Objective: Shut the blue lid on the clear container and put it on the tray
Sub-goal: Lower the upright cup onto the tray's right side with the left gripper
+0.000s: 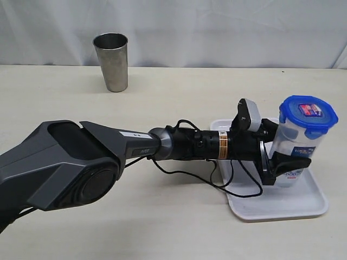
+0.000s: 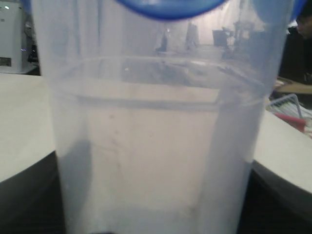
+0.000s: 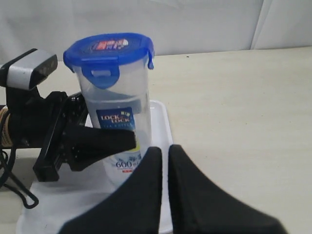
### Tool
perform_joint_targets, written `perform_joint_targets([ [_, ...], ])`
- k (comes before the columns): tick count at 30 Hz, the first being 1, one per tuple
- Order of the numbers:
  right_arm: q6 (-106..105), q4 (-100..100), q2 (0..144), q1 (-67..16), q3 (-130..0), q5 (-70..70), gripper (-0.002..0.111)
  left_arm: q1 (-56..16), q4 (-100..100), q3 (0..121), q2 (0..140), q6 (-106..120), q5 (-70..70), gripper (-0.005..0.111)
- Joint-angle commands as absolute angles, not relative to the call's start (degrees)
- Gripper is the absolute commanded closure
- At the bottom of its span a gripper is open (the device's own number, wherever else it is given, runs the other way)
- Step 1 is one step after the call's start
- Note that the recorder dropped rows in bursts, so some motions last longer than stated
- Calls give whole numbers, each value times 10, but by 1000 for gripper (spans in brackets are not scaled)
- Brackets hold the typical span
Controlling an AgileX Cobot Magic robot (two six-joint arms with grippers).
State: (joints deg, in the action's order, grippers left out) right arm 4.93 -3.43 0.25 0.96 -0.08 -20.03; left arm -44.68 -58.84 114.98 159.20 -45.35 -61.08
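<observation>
**Colleague:** Give me the scene, biggest thing first.

**Me:** The pale desk (image 1: 179,86), and lying across it my dark left arm (image 1: 81,162), level, reaching from the left toward the flat white rectangular plastic tray (image 1: 303,208) on the right. The tall, slim clear container (image 1: 303,135) of transparent plastic stands upright over the tray, its long axis vertical. Its base looks set down, though I can't rule out a slight lift. The small round blue lid (image 1: 309,112) sits on top. The flap (image 3: 100,78) facing my right wrist camera is folded down; the far ones I can't check.

**Colleague:** And the jaws?

**Me:** The left jaws meet it horizontally from the side and are clamped on the clear container low down, across its printed label (image 3: 116,119). My left wrist camera sees mostly its wall. The right jaws are drawn together with only a slit between them, holding nothing. They are near the tray and face the container.

**Colleague:** Next move?

**Me:** I judge the placing nearly done. The container lies dead ahead of the left jaws, so I'd part them and back off along the arm's own line, leftward. It's tall and narrow, and I expect a sideways nudge would tip it.

**Colleague:** The grey steel cup (image 1: 111,62)?

**Me:** It's well apart, at the back of the desk.
</observation>
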Motion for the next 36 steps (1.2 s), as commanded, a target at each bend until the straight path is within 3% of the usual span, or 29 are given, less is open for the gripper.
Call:
perform_joint_targets([
  [1, 48, -34, 0, 12, 0, -198, 104, -449, -613, 1157, 1587, -466, -631, 107],
  [14, 48, -34, 0, 12, 0, -198, 104, -449, -608, 1157, 1587, -467, -625, 104],
  [18, 48, -34, 0, 12, 0, -198, 104, -449, -608, 1157, 1587, -467, -625, 85],
  [23, 48, -34, 0, 12, 0, -198, 104, -449, -610, 1157, 1587, -467, -625, 40],
  [26, 48, -34, 0, 12, 0, -198, 104, -449, -610, 1157, 1587, -467, -625, 23],
  [28, 48, -34, 0, 12, 0, -198, 104, -449, -610, 1157, 1587, -467, -625, 19],
  [36, 48, -34, 0, 12, 0, -198, 104, -449, -610, 1157, 1587, -470, -634, 19],
])
